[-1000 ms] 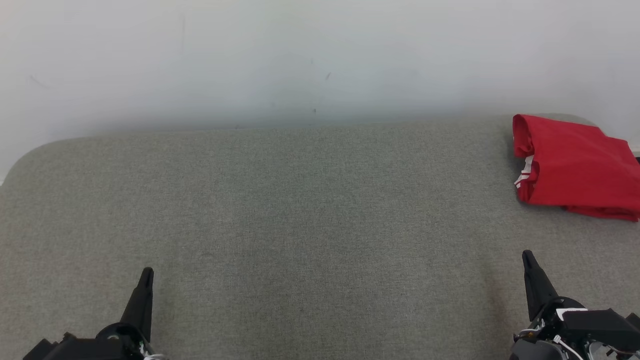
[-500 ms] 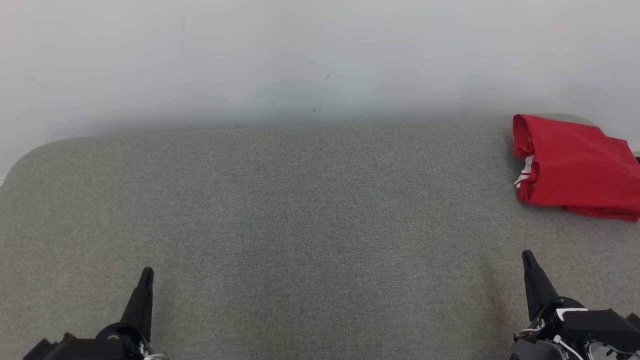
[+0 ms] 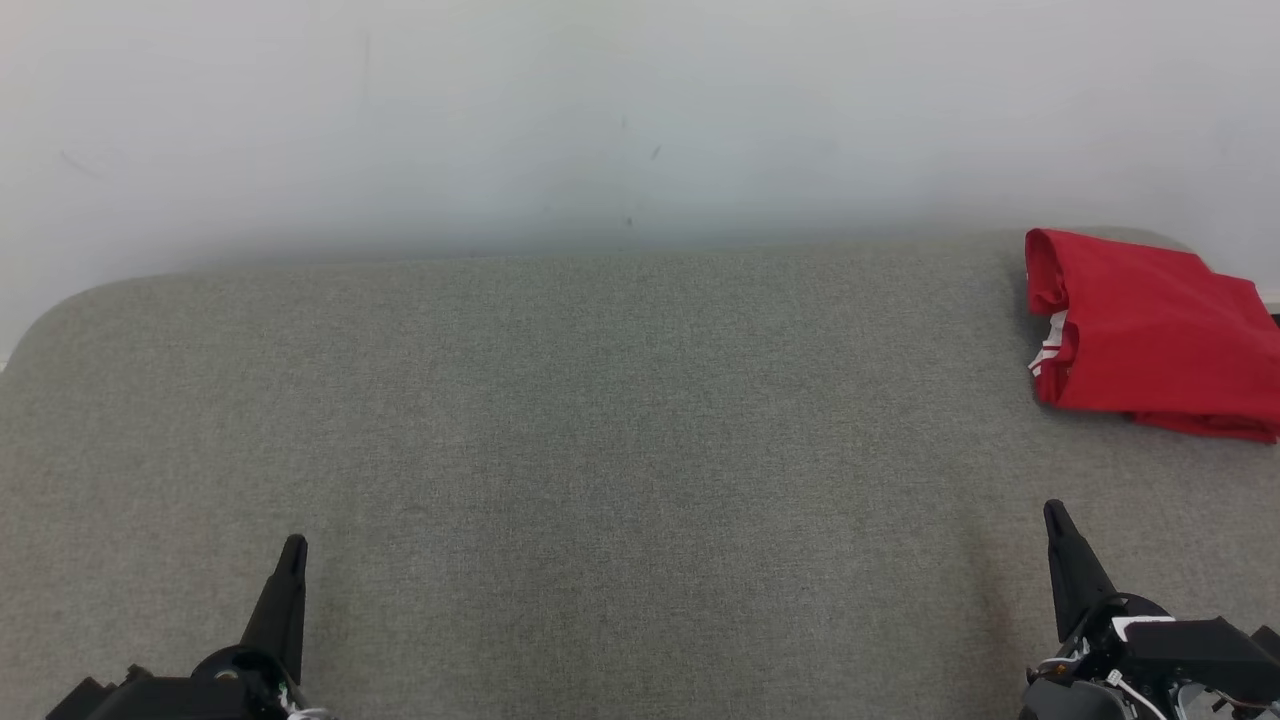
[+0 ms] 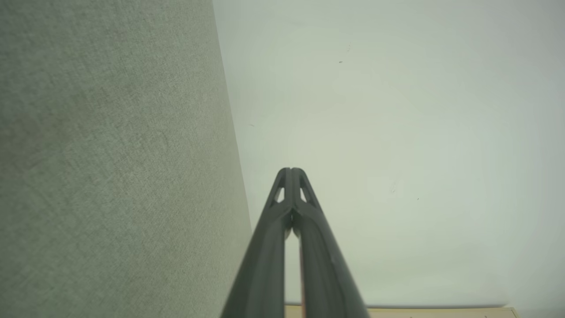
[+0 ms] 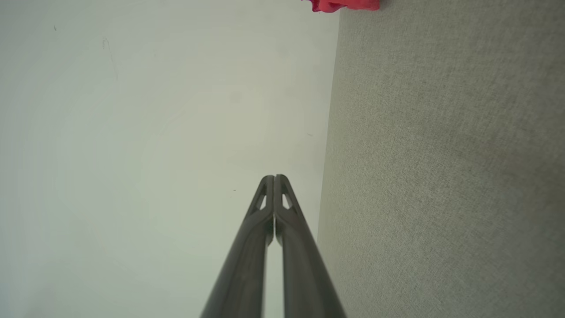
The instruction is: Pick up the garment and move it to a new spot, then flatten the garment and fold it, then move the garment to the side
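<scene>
A red garment (image 3: 1150, 335) with white stripes at one edge lies folded at the far right of the grey fabric surface (image 3: 600, 450), partly cut off by the head view's right edge. A sliver of the garment (image 5: 344, 4) shows at the top of the right wrist view. My left gripper (image 3: 293, 545) rests at the lower left, shut and holding nothing, its tips together in the left wrist view (image 4: 290, 170). My right gripper (image 3: 1053, 510) sits at the lower right, shut and holding nothing (image 5: 274, 177), well in front of the garment.
A pale wall (image 3: 600, 120) rises behind the grey surface, whose far left corner (image 3: 60, 310) is rounded. Bare grey fabric stretches between the two grippers.
</scene>
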{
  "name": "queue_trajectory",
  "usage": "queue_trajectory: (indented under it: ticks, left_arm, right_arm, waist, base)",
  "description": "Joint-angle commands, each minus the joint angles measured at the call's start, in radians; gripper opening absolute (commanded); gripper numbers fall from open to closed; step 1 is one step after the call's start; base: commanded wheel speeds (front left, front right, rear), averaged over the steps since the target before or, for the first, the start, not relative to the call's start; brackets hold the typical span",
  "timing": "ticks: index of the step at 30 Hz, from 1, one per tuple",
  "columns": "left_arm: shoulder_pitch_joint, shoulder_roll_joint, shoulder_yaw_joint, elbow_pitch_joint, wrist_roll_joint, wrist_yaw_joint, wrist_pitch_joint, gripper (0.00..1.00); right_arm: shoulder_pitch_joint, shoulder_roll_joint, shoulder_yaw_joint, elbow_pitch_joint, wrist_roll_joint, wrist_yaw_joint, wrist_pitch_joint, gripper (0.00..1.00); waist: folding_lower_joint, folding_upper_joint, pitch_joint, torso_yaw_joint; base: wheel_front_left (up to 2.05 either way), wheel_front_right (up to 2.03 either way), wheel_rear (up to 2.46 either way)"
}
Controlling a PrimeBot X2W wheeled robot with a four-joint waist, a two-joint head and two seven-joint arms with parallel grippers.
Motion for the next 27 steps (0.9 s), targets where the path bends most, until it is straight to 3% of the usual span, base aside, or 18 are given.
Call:
queue_trajectory:
  ticks: [1,27]
  left_arm:
    - [-0.011,-0.001,0.002,0.001,-0.004,0.000,0.003,0.00]
    - [-0.011,-0.001,0.002,0.001,-0.004,0.000,0.002,0.00]
  right_arm:
    - [-0.006,0.002,-0.002,0.000,-0.004,-0.002,0.000,0.00]
    - [-0.006,0.003,-0.004,0.000,-0.006,-0.002,0.002,0.00]
  waist:
    - [0.0000,0.0000,0.000,0.000]
    - [0.0000,0.0000,0.000,0.000]
  base:
    - [0.00,0.00,0.00]
    - [0.00,0.00,0.00]
